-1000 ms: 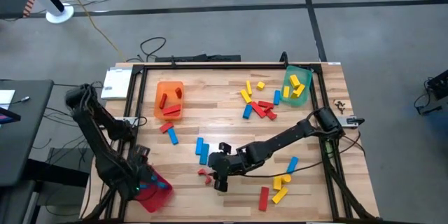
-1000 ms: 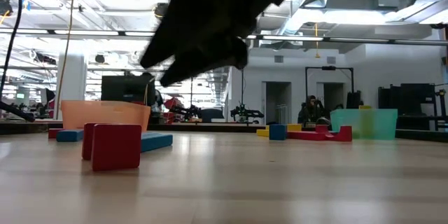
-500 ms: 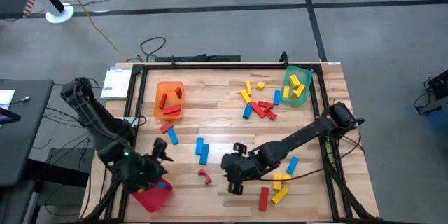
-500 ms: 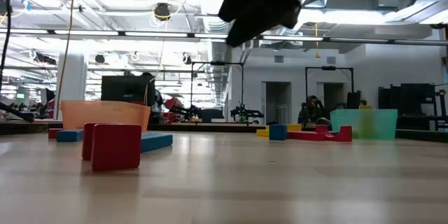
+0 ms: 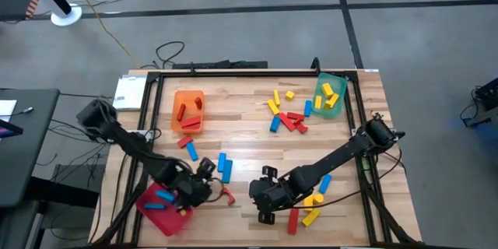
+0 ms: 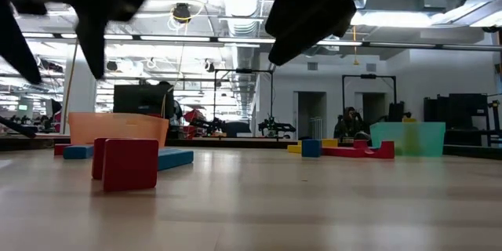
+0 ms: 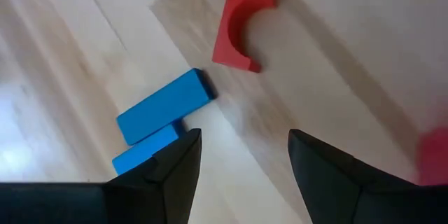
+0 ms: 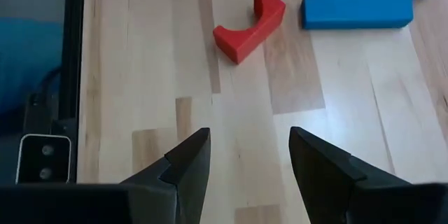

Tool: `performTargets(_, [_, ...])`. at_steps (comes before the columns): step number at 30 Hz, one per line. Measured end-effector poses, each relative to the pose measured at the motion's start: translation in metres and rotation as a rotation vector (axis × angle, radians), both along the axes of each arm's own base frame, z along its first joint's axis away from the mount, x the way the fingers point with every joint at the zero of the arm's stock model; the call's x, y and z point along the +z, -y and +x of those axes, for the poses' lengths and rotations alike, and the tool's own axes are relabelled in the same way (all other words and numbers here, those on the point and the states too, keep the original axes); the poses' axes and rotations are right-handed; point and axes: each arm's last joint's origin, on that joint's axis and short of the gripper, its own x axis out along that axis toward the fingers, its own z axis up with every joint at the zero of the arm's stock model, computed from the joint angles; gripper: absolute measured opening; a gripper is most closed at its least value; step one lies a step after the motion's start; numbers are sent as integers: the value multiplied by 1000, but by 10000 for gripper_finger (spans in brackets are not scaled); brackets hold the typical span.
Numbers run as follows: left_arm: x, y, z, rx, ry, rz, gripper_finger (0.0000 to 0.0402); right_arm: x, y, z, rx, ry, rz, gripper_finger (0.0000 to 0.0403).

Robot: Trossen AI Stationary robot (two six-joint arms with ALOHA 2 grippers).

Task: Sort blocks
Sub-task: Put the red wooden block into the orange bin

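A red arch-shaped block [image 5: 226, 195] lies on the wooden table between my two grippers; it also shows as the red arch [image 7: 241, 24] and the red arch [image 8: 248, 24] in the wrist views. Two blue blocks [image 5: 224, 166] lie just beyond it. My left gripper [image 5: 208, 180] hovers open to the arch's left, with nothing between its fingers [image 7: 175, 171]. My right gripper [image 5: 257, 196] hovers open to the arch's right, also empty, as its fingers [image 8: 185, 164] show. More red, blue and yellow blocks [image 5: 286, 113] lie scattered at the far right.
A red tray [image 5: 163, 208] holding two blue blocks sits at the near left corner. An orange tray [image 5: 187, 111] with red blocks stands far left, a green tray [image 5: 329, 96] with yellow blocks far right. Yellow, red and blue blocks [image 5: 311, 202] lie under the right arm.
My left gripper has swung from above the red tray toward the table's right, up to the red arch block, rolling its wrist on the way. My right gripper has drawn back from the arch toward the right and risen a little. Neither has changed its opening.
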Motion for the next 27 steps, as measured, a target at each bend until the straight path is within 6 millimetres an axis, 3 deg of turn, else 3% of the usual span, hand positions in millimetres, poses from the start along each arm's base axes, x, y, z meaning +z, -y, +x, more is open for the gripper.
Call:
performTargets(4, [-20,-3,17,-9,-54,-23,208,1,-3,0,0,16,12,210])
performTargets(10, [-35,-4,36,-23,-51,-114,208,4,-11,2,29,84,39,210])
performTargets(20, [-61,-8,55,-88,-54,-95,207,-12,-9,0,6,115,39,210])
performTargets(27, [-62,-7,65,-116,16,-118,167,-17,-11,-2,5,121,51,210])
